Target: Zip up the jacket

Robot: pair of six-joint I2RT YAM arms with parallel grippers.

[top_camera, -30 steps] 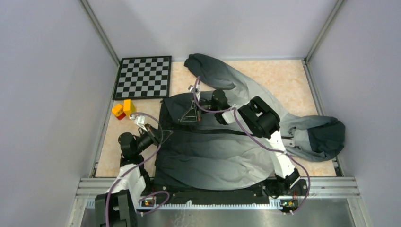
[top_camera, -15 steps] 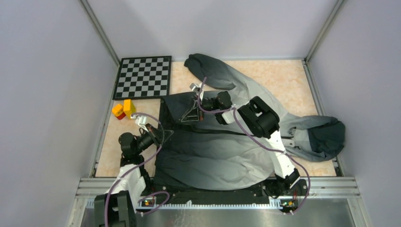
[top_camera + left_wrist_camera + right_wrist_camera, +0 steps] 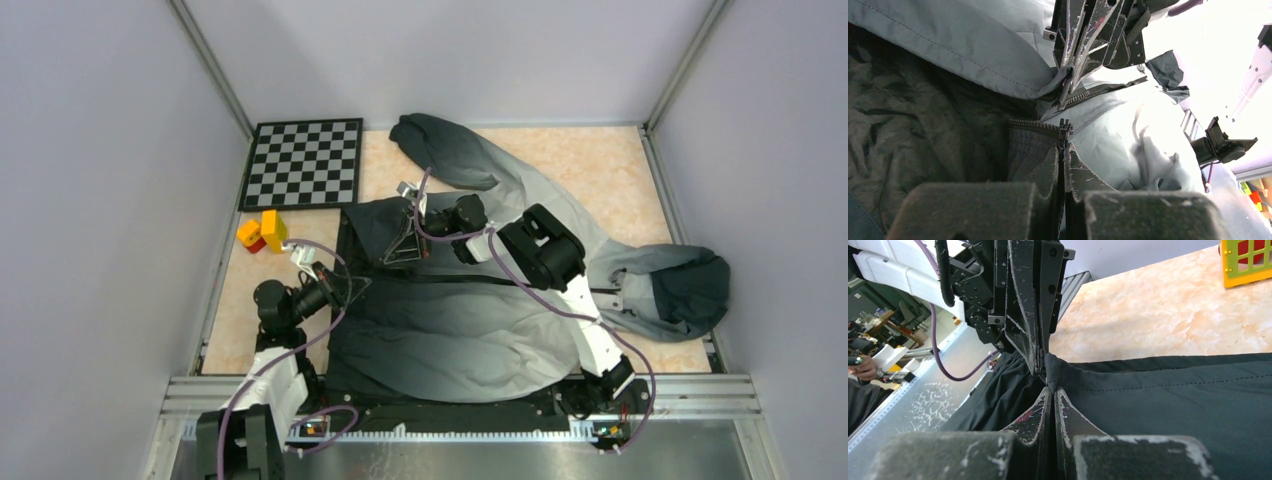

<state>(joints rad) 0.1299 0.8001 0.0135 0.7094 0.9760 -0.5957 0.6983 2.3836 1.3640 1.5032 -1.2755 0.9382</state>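
The jacket (image 3: 470,320) lies spread over the table, dark at the left hem and fading to light grey, with its dark hood (image 3: 695,290) at the right. The dark zipper (image 3: 1093,92) runs along the middle. My left gripper (image 3: 352,287) is shut on the zipper's end at the hem, fingertips (image 3: 1070,155) pressed together just under the slider (image 3: 1064,127). My right gripper (image 3: 404,250) is shut on a fold of dark fabric (image 3: 1173,390) beside the zipper. The two grippers face each other tip to tip, close together; the left one also shows in the right wrist view (image 3: 1039,360).
A chessboard (image 3: 305,163) lies at the back left. Yellow and orange blocks (image 3: 262,231) sit by the left wall, near the left arm. One sleeve (image 3: 450,150) reaches toward the back. Walls close in three sides; a metal rail (image 3: 460,390) runs along the near edge.
My left gripper has shifted slightly right toward the right gripper, and the right wrist has shifted a little. Both have stayed shut on the jacket.
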